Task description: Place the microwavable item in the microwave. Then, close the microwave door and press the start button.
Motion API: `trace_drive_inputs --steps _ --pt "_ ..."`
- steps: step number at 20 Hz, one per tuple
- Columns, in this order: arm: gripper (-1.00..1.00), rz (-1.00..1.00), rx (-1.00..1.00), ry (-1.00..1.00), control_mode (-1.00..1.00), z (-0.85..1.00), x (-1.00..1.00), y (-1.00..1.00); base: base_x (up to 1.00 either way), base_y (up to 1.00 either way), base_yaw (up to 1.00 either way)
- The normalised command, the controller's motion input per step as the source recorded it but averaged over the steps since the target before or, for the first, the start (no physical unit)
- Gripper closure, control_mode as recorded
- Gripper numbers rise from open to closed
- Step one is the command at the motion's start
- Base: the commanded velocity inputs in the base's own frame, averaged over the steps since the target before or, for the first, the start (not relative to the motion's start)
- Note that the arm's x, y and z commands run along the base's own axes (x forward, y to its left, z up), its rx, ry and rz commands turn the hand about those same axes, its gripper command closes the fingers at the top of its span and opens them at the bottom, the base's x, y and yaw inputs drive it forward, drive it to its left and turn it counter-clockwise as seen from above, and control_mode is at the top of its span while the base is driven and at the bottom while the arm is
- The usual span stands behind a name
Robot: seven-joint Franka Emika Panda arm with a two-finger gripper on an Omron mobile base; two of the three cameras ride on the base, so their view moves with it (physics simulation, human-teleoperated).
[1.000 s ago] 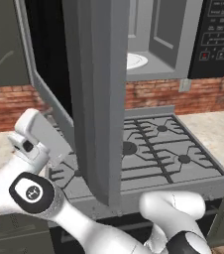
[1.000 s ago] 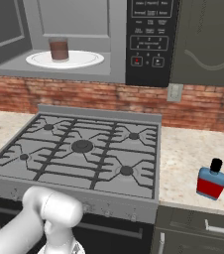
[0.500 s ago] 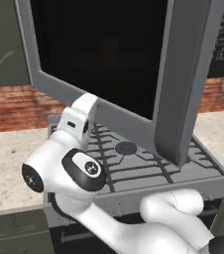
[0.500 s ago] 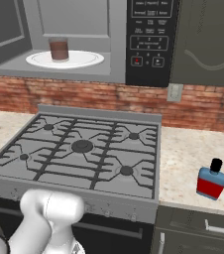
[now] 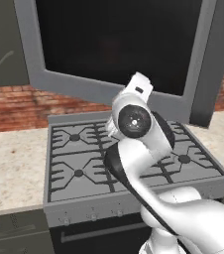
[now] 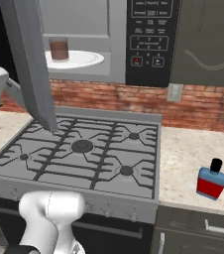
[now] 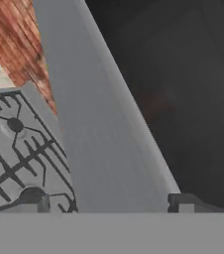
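Above stove (image 6: 79, 149), microwave door (image 7: 109, 144) frame spans wide-apart jaws.

A home kitchen is showing here. A gas stove (image 6: 82, 154) with black grates is sitting between speckled stone counters (image 6: 193, 161), a grey microwave (image 6: 109, 44) with a black keypad is hanging above it, a red brick backsplash (image 6: 134, 101) is running behind, and dark cabinet doors (image 6: 208, 42) are flanking the appliance.
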Motion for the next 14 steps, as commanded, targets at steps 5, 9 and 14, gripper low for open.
trace_drive_inputs --steps 5,9,14 --pt "-1.00 0.29 0.06 0.18 -1.00 0.04 0.96 -0.44 0.00 0.00 0.00" --pt "-1.00 0.25 0.03 0.12 -1.00 0.00 1.00 -0.29 0.00 0.00 0.00" --pt "-1.00 0.17 0.03 0.15 -1.00 0.05 0.89 -0.08 0.00 0.00 0.00"
